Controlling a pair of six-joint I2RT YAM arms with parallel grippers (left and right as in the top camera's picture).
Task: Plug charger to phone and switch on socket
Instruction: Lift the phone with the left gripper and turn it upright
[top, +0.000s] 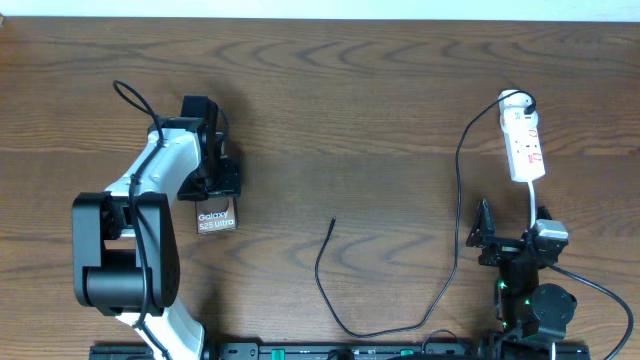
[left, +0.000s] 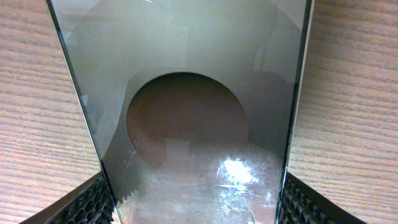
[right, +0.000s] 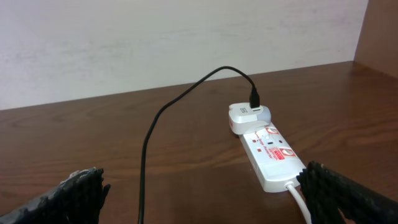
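Note:
The phone (top: 217, 219), bronze with white "Galaxy" lettering, is held tilted in my left gripper (top: 217, 198). In the left wrist view its glossy face (left: 199, 124) fills the frame, and my left gripper (left: 196, 208) has a finger pressed against each long edge. The charger cable (top: 345, 305) runs from a white adapter (right: 247, 117) at the socket's far end in a long loop. Its plug tip (top: 333, 221) lies free mid-table. The socket (top: 523, 145) is a white power strip at the right. My right gripper (top: 510, 240) is open and empty just in front of it (right: 270, 155).
The white power-strip cord (right: 298, 199) leads back towards my right gripper's right finger. The black cable (right: 146, 162) crosses the table just left of the right gripper. A pale wall stands behind the table's far edge.

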